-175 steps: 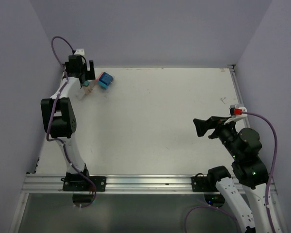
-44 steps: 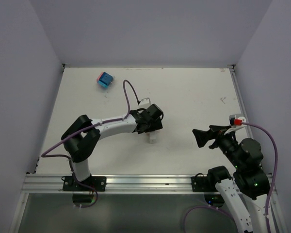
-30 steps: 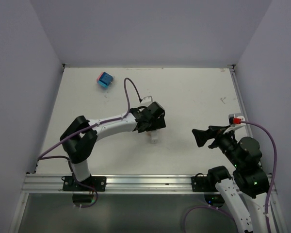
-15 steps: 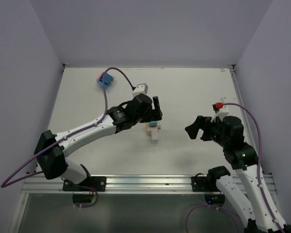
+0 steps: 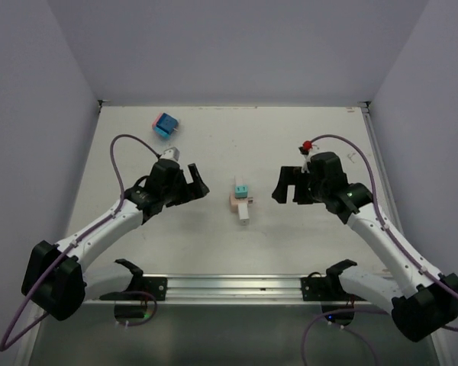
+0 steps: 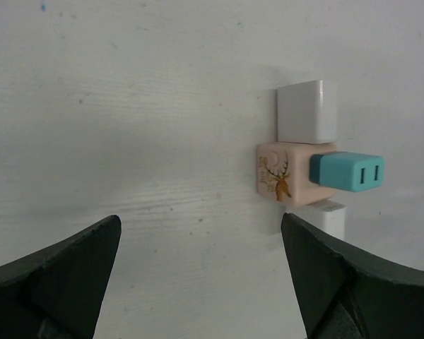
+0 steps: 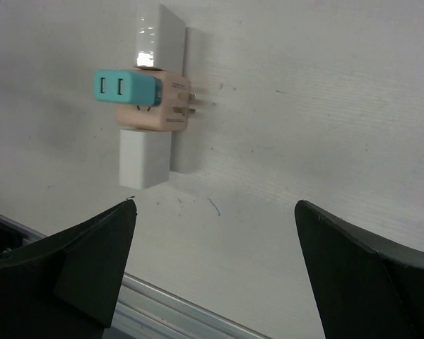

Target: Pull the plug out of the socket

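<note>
Mid-table, between the two arms: pink socket (image 5: 235, 201) lying on the bare tabletop (image 5: 305, 130), deer picture on one face. Teal plug (image 5: 242, 189) seated in it, sticking out from one side, two slots showing on its outer end. One white block (image 6: 306, 111) touching the socket on one side, a second white block (image 6: 330, 216) on the opposite side; whether plugged in or only butted up, cannot tell. Two bare metal prongs (image 7: 202, 102) poking out of the socket on a face next to the teal plug's. Left gripper (image 5: 191, 183) just to the left of the socket, pointed toward it, jaws spread wide, nothing between them. Right gripper (image 5: 285, 185) just to the right, facing the socket from the other side, jaws likewise spread wide and empty, no contact. From each wrist camera, both fingertips at the bottom corners, socket off to one side, above one fingertip. Far-left part of the table: blue and red block (image 5: 165, 125), well apart from everything else. Purple cable (image 5: 119, 156) looping over the left arm.
</note>
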`<move>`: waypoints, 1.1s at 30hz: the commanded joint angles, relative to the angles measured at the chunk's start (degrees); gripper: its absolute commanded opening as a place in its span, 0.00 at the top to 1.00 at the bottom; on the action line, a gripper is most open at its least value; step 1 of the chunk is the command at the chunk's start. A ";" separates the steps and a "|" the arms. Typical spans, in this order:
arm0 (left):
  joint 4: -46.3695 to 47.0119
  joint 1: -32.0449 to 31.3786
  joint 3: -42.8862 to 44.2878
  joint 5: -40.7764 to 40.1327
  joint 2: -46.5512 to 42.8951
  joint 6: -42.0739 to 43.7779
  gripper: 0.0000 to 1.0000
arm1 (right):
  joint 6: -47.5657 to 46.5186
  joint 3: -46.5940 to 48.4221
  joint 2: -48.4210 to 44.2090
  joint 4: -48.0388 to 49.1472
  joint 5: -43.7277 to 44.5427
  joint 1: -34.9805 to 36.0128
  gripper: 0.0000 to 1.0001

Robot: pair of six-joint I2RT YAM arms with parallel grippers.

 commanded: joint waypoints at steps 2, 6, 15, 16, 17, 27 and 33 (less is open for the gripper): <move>4.44 6.28 -5.86 8.21 -3.98 1.53 0.00 | 3.40 6.99 7.97 3.33 10.13 9.39 0.01; 4.35 8.05 -8.50 9.18 -5.73 2.49 0.00 | 4.72 15.43 17.56 2.11 16.38 17.64 0.01; 4.53 8.31 -12.72 10.06 -8.99 2.41 0.01 | 7.62 30.02 34.19 -4.13 27.01 24.43 0.03; 4.61 8.31 -13.16 10.24 -9.43 2.23 0.00 | 8.06 30.73 36.28 -4.66 27.37 24.61 0.04; 4.61 8.31 -13.86 10.33 -9.78 2.15 0.00 | 8.24 32.04 37.09 -5.71 27.64 24.78 0.06; 7.42 8.31 -17.11 12.61 -10.05 0.65 0.00 | 10.88 33.11 42.90 -7.57 30.01 25.66 0.28; 10.76 8.31 -18.00 14.10 -8.21 -1.02 0.00 | 11.14 33.02 44.30 -6.07 29.05 25.67 0.33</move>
